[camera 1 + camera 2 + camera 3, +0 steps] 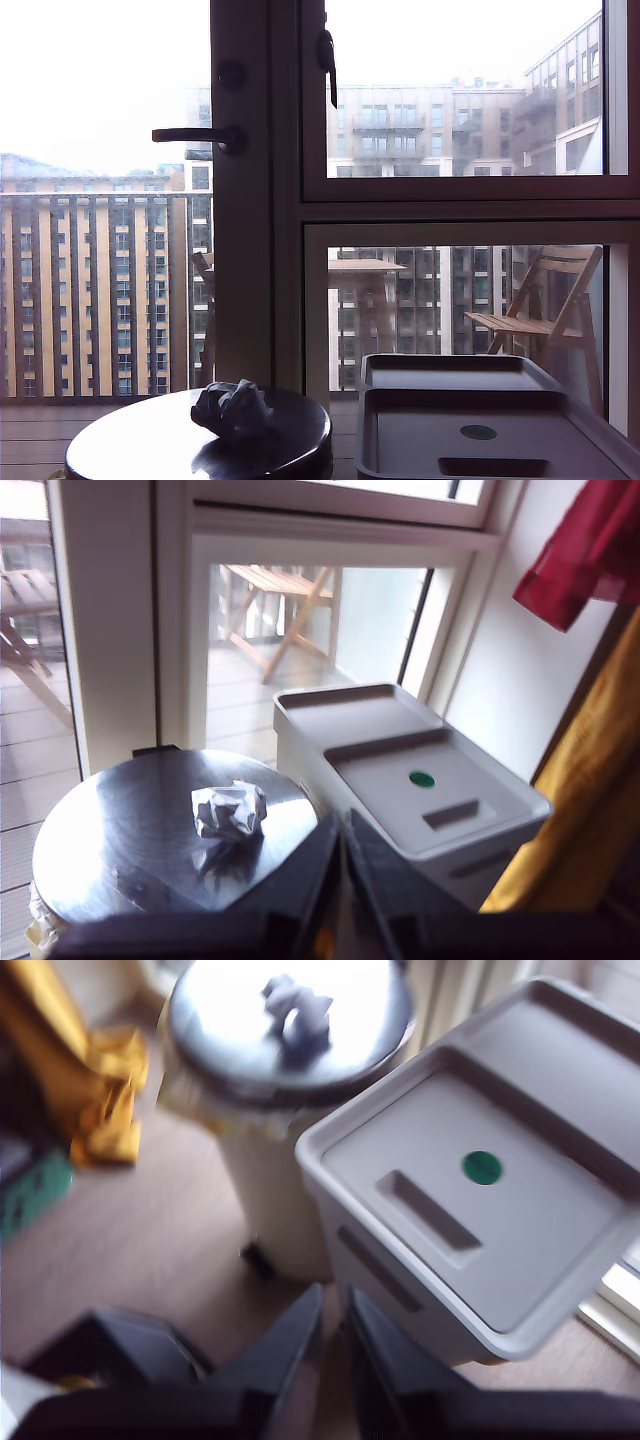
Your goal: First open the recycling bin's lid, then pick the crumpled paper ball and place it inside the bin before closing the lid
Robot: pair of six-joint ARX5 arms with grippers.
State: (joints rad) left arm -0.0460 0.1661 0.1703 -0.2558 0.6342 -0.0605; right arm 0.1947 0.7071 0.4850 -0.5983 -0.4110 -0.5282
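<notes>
— What does the exterior view give you?

— No arm in it at all. The crumpled paper ball (233, 407) sits on the round lid of a trash can at the exterior view's left, and the recycling bin (372, 462) stands just beside the trash can at the exterior view's right, with the lid (500, 425) lying flat and shut on top. Behind both is a window (460, 95) with a folding chair (545, 310) out on the balcony.

— And the first wrist view?

— My first gripper (340, 880) has its two dark fingers nearly touching, only a thin slit between them, and nothing held. The paper ball (229, 811) lies ahead of the jaws and off to one side, well apart from them. The bin (400, 820) is ahead on the other side, lid (415, 780) down (a small green round mark (422, 778) shows on it).

— The second wrist view?

— It's blurred. My second gripper (335, 1345) hangs above the floor with its jaws a narrow gap apart, empty. The bin's near corner (330, 1175) is just ahead of the fingertips, the lid (470, 1195) closed, and the paper ball (295, 1010) is far beyond on the trash can's lid.
</notes>
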